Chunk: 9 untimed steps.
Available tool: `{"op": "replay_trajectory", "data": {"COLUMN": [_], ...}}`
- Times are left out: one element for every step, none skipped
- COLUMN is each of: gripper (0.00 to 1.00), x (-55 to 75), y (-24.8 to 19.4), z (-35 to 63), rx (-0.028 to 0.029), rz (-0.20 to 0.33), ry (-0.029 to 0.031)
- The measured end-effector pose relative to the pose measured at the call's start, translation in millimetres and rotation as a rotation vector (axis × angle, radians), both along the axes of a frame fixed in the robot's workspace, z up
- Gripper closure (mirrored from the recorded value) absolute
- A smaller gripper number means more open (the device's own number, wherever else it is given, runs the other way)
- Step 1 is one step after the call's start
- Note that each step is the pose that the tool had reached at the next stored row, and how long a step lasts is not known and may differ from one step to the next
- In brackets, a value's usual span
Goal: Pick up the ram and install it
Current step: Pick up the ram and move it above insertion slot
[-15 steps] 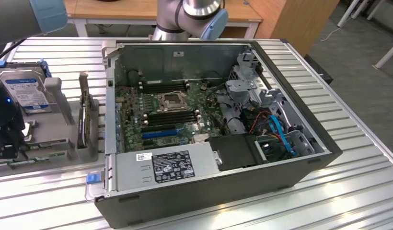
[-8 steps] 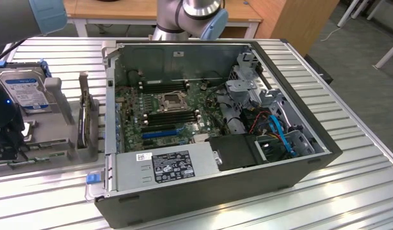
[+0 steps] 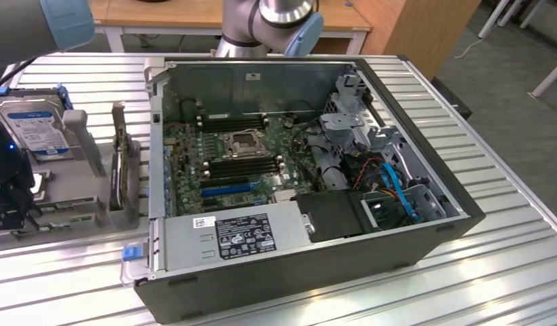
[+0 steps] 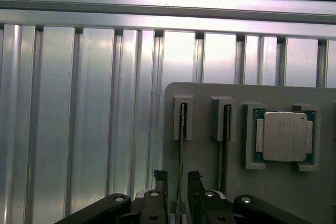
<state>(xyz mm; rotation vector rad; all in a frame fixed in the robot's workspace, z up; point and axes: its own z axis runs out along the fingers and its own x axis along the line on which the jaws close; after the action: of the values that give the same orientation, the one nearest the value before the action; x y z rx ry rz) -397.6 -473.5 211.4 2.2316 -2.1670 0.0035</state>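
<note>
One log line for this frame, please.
stage: pre-grasp | gripper: open, fingers lined up either side of ram | ram: on edge in grey holder slot, not gripped | PC case: open

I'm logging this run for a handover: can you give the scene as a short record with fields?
ram: standing on edge in a slot of the grey holder, not lifted
tool: open, fingers either side of the ram, not closed on it
other parts: second stick in the neighbouring slot; processor chip in the same holder
computer case: side open, lying on the slatted table
</note>
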Motion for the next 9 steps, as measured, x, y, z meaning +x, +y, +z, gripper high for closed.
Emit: {"op": "replay_trajectory", "data": {"gripper": [0.71, 0.71, 0.71, 0.71, 0.71, 0.71, 0.71, 0.71, 0.71], "x": [0.0, 0.0, 0.0, 0.0, 0.0, 0.0, 0.0, 0.0, 0.0], "y": [0.0, 0.0, 0.0, 0.0, 0.0, 0.0, 0.0, 0.0, 0.0], "z": [-2.0, -3.7, -5.5, -7.2, -9.0, -10.8, -12.3, -12.6, -12.6], "rx": [0.0001, 0.0000, 0.0000, -0.0001, -0.0001, -0.0001, 0.0000, 0.0000, -0.0002], "rz": [0.000, 0.000, 0.000, 0.000, 0.000, 0.000, 0.000, 0.000, 0.000], "ry": [0.0000, 0.0000, 0.0001, 0.0001, 0.0001, 0.0001, 0.0001, 0.0002, 0.0003]}}
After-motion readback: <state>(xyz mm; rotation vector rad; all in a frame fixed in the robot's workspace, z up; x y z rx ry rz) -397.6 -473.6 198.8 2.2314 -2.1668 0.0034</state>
